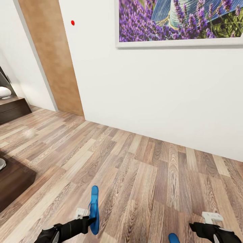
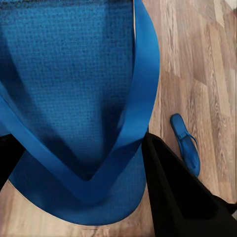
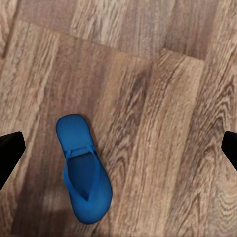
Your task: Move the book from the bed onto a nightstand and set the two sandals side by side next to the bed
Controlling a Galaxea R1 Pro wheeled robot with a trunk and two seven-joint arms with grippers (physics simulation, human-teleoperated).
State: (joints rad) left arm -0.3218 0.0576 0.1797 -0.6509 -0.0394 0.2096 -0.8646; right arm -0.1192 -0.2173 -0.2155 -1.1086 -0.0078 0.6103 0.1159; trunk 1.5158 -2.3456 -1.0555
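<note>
My left gripper [image 1: 90, 221] is shut on one bright blue sandal [image 1: 94, 207], which hangs on edge above the wood floor. In the left wrist view the sandal's sole and strap [image 2: 74, 98] sit close between the black fingers [image 2: 173, 197]. The other sandal [image 3: 83, 168] lies flat on the floor under my right gripper [image 3: 118, 148], which is open with a finger [image 3: 10, 153] on either side, well above it. Its tip [image 1: 173, 238] shows beside the right gripper [image 1: 195, 228], and the whole sandal [image 2: 185, 144] shows in the left wrist view. The book is out of view.
A white wall [image 1: 162, 101] with a lavender picture [image 1: 182, 20] stands ahead, and a wooden door [image 1: 50, 57] to its left. A low dark brown drawer cabinet [image 1: 11, 109] is at the far left. A dark wooden corner [image 1: 13, 180] juts in at the lower left.
</note>
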